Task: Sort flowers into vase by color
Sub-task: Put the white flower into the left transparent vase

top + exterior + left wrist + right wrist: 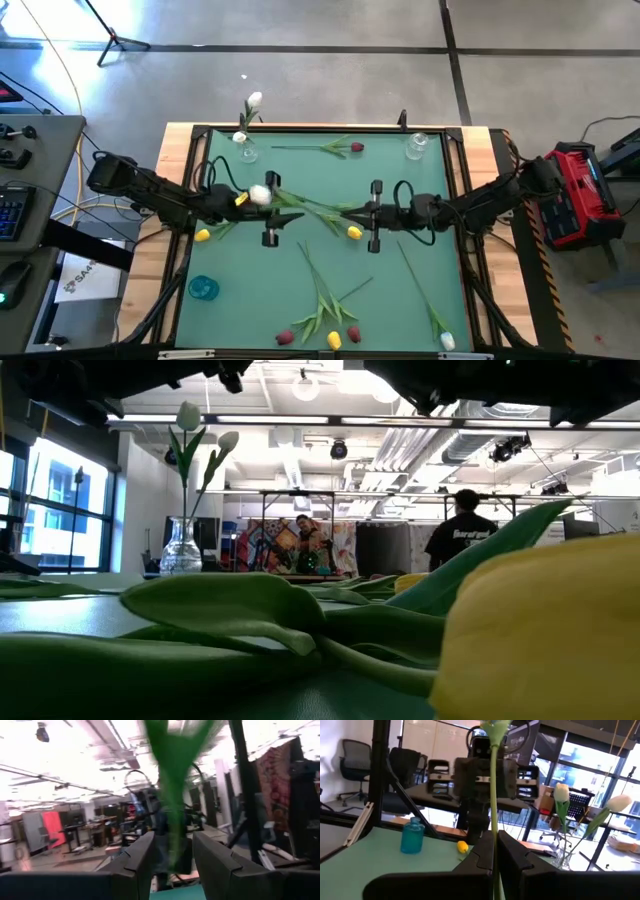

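Over the middle of the green mat, a white-headed tulip (260,195) stretches between my two grippers. My right gripper (352,213) (493,845) is shut on its thin stem. My left gripper (295,210) (172,845) faces it, open, its fingers standing on either side of the green stem and leaf (175,795) with a gap at each side. The white head lies over the left gripper's body. A clear vase (243,150) (182,550) at the far left holds white tulips (188,415). My right gripper pinches the tulip's stem (493,827) between its two fingers, well away from the white head. The fingers come level from the table's right and lie along the stem. The flower is lifted clear and runs on toward the left gripper.
An empty clear vase (417,147) stands at the far right and a blue vase (203,288) (412,836) at the near left. Loose tulips lie on the mat: a dark red one (357,147) far, yellow heads (354,232) (203,235), and a bunch (325,315) near.
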